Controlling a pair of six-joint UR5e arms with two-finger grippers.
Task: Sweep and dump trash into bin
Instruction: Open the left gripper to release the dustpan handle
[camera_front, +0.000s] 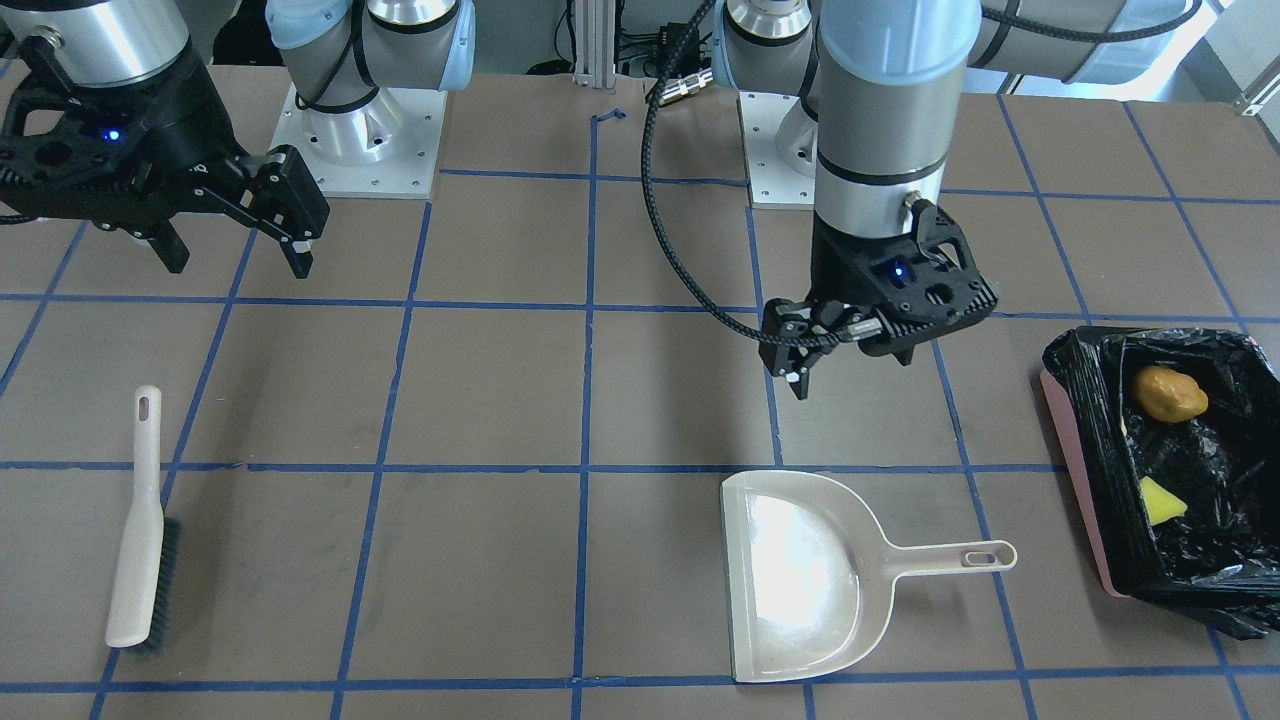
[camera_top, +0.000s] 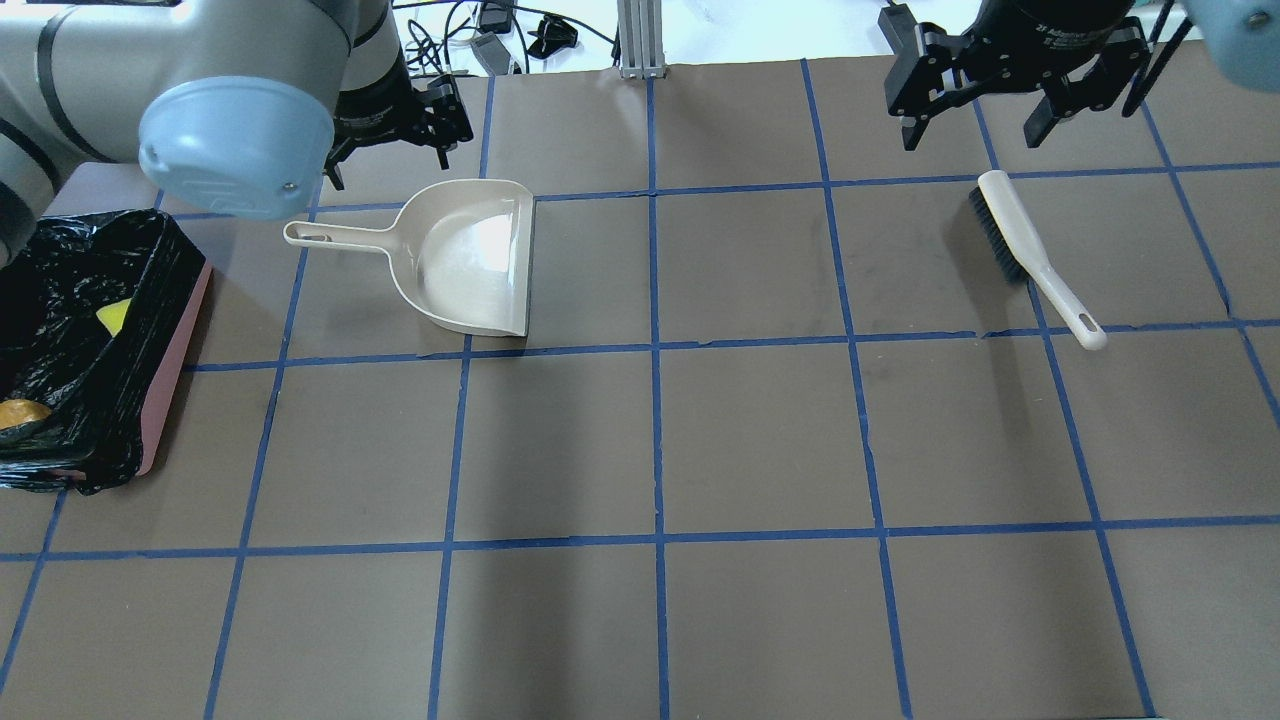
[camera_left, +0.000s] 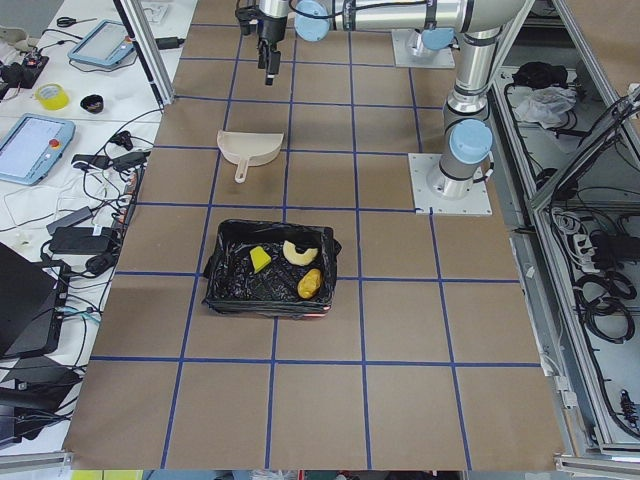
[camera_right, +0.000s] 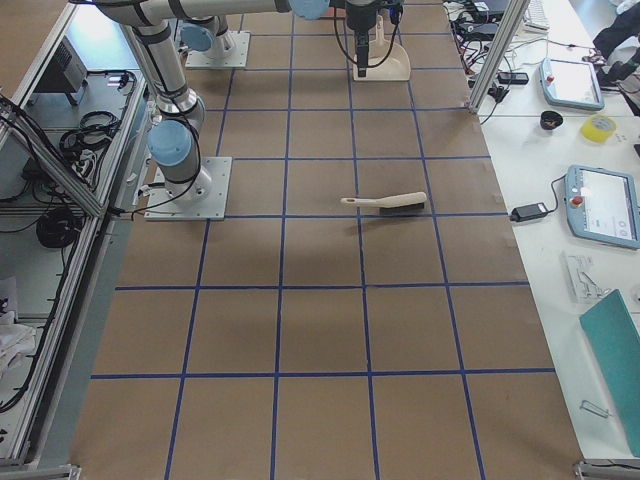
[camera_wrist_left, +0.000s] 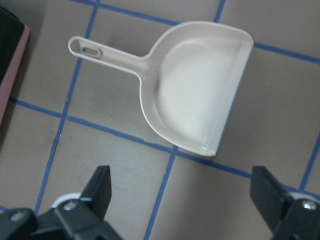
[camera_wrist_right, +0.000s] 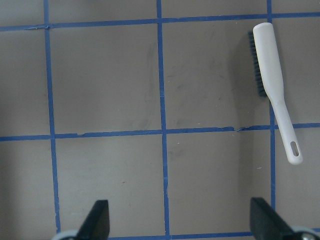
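All three pieces of trash lie inside the bin (camera_front: 1078, 470), on its black liner, at the table's (camera_front: 500, 400) left end. The potato-shaped lump (camera_front: 1168, 394) sits toward the robot's side and the yellow sponge (camera_front: 1160, 502) farther out. The curved tan piece (camera_left: 298, 251) shows only in the small left side view, where it seems to rest between them near the wall.

The left gripper (camera_wrist_left: 185, 192) hangs above the table with its fingers spread wide and nothing between them. The bin is well apart from it, off to its outer side. The dustpan (camera_front: 800, 580) lies flat just beyond the fingertips, with its handle pointing toward the bin and no trash in it.

The right gripper (camera_front: 236, 250) is also spread wide and holds nothing, high over the far right part of the table. The brush (camera_front: 140, 530) lies on its side on the table beyond it, untouched.
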